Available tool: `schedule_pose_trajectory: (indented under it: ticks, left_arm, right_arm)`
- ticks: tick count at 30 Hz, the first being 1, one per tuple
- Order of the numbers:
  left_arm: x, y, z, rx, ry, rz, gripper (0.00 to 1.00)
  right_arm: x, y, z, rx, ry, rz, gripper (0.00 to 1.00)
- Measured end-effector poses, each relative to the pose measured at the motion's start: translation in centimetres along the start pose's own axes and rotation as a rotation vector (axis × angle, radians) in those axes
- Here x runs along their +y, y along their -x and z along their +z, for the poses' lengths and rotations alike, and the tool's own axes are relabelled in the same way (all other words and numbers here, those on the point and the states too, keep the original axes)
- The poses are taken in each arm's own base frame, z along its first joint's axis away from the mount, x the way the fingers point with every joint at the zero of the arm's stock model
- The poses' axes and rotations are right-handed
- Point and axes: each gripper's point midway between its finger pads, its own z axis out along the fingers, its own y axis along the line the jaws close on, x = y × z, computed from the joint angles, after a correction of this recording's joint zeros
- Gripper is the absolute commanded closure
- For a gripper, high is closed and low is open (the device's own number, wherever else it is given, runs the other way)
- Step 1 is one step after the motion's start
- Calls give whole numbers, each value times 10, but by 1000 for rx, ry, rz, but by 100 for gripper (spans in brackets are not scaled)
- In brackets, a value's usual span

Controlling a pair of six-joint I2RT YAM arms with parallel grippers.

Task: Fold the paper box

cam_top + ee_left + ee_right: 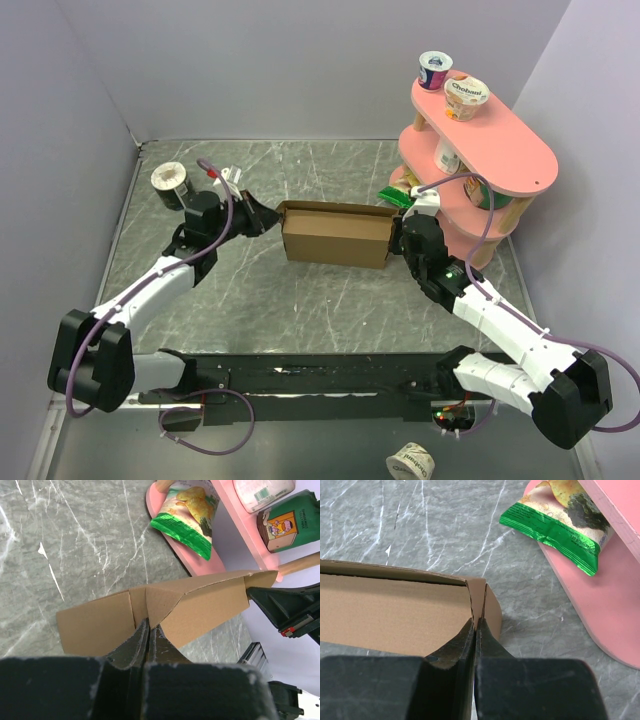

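The paper box [336, 235] is a plain brown cardboard mailer held up above the grey marbled table between the two arms. My left gripper [268, 219] is shut on the box's left end flap; in the left wrist view the jaws [147, 625] pinch the cardboard edge [160, 605]. My right gripper [398, 236] is shut on the box's right end; in the right wrist view the jaws [476, 622] clamp the doubled end wall [487, 602], with the box's open inside [390, 610] to the left.
A pink three-tier shelf [520, 165] stands at the back right, holding yogurt cups [465, 97], a green chip bag [555, 527] and a green carton [287, 522]. A dark cup [170, 183] stands at the back left. Another cup [410, 462] lies near the front edge.
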Motion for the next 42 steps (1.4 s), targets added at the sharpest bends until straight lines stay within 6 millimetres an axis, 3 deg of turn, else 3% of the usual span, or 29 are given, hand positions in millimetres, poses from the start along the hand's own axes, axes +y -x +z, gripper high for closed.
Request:
schedule_pose_trajectory:
  ticks: [42]
  left_arm:
    - [13,-14,7,-84,80,164,99]
  right_arm:
    - [0,3,-1,-10,-1,5,100]
